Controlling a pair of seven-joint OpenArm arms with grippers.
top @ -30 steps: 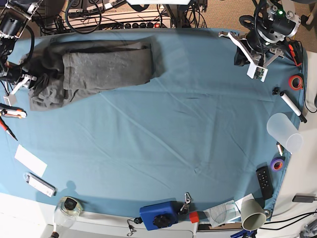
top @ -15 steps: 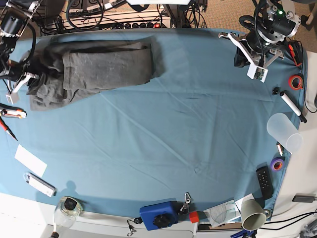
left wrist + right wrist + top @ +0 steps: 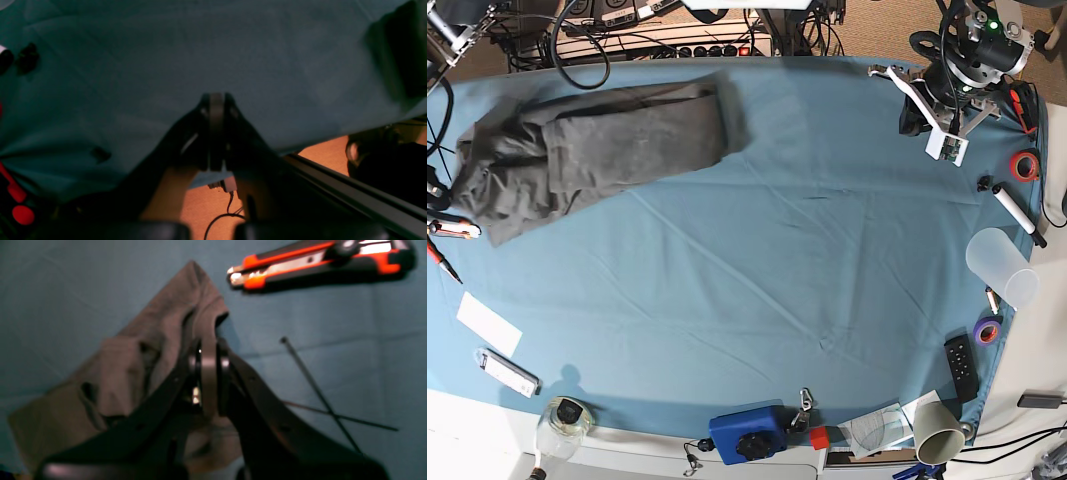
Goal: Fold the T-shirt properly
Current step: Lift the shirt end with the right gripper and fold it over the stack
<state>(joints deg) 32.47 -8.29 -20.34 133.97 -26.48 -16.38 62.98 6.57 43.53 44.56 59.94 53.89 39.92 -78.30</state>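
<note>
The dark grey T-shirt lies in a long folded band across the back left of the blue table cloth. Its crumpled left end reaches the table's left edge. In the right wrist view my right gripper is shut on a fold of the T-shirt, with a strip of fabric pinched between the fingers. In the base view that gripper is cut off at the left edge. My left gripper is shut on nothing, hanging over bare cloth by the back edge. Its arm sits at the back right.
An orange utility knife lies just beside the gripped fabric, also seen at the left edge as the knife. A white card, a blue device, a clear cup, a marker and red tape line the edges.
My right gripper has shut on the T-shirt's left end and pulled it left and toward the front. The bunched end has stretched out flatter. The left arm has not moved.
</note>
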